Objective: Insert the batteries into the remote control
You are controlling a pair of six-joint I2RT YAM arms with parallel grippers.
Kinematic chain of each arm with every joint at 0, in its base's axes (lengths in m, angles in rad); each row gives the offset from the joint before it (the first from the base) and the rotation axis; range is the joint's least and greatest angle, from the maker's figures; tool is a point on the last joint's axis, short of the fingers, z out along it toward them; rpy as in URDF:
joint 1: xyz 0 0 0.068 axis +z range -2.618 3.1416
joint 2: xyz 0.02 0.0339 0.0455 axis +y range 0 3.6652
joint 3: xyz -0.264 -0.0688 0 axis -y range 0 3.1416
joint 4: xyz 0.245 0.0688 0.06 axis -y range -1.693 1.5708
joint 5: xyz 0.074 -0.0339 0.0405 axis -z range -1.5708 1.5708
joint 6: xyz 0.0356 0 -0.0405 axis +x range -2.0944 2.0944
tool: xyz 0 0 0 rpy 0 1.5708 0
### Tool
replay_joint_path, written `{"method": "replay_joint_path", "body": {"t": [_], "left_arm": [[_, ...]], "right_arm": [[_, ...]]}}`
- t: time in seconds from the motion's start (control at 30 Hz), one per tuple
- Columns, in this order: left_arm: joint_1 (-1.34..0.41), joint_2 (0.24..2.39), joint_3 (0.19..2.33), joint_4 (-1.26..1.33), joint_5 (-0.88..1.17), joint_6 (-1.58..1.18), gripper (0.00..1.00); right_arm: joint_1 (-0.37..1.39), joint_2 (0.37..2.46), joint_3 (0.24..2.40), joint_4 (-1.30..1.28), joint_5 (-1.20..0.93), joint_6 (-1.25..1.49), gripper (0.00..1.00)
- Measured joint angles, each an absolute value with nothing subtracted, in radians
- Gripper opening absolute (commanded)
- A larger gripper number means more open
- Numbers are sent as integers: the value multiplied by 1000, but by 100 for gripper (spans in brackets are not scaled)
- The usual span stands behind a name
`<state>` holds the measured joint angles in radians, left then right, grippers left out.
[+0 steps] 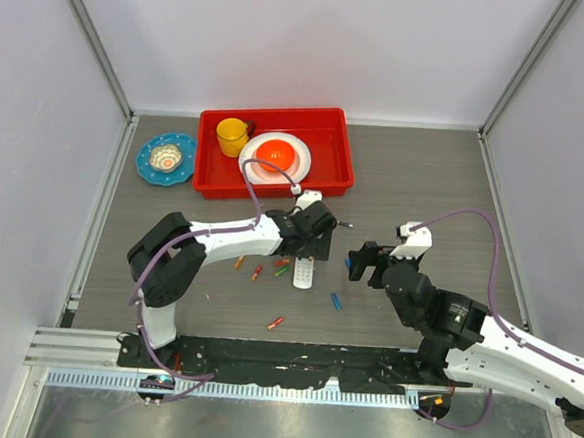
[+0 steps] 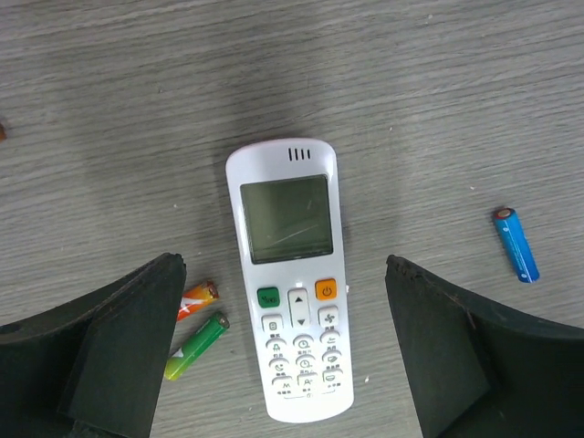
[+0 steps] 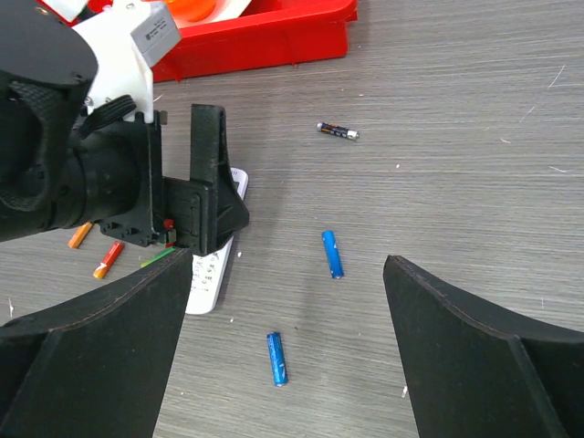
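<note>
Grey surface (image 1: 424, 188) carries the remote control (image 2: 287, 283), keypad up, between the left fingers (image 2: 109, 365), spread wide and not touching it. Right fingers (image 3: 82, 356), also wide, hover above a blue battery (image 3: 332, 254). Grasping seems the step in hand; next, I think, the remote must be gripped and turned keypad-down.

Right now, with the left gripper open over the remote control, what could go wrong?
1. The remote control lies keypad up, so its battery side presumably faces the table; it may slip from the left gripper while being turned.
2. The green battery and orange battery lie close beside one finger; closing might pinch or scatter them.
</note>
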<state>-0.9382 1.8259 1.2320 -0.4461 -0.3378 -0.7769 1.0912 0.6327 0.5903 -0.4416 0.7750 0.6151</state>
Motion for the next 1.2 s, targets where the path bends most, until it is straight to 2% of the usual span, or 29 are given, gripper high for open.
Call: {"method": "replay_joint_path", "body": {"t": [0.37, 0.8, 1.2], "left_arm": [[-941, 1911, 1263, -467, -340, -751, 87], [-941, 1921, 1264, -465, -347, -739, 64], [-941, 1922, 1261, -442, -344, -740, 55]], "right_arm": [[1091, 610, 590, -445, 773, 632, 91], [1091, 600, 575, -454, 776, 641, 90], [1091, 600, 572, -480, 783, 657, 90]]}}
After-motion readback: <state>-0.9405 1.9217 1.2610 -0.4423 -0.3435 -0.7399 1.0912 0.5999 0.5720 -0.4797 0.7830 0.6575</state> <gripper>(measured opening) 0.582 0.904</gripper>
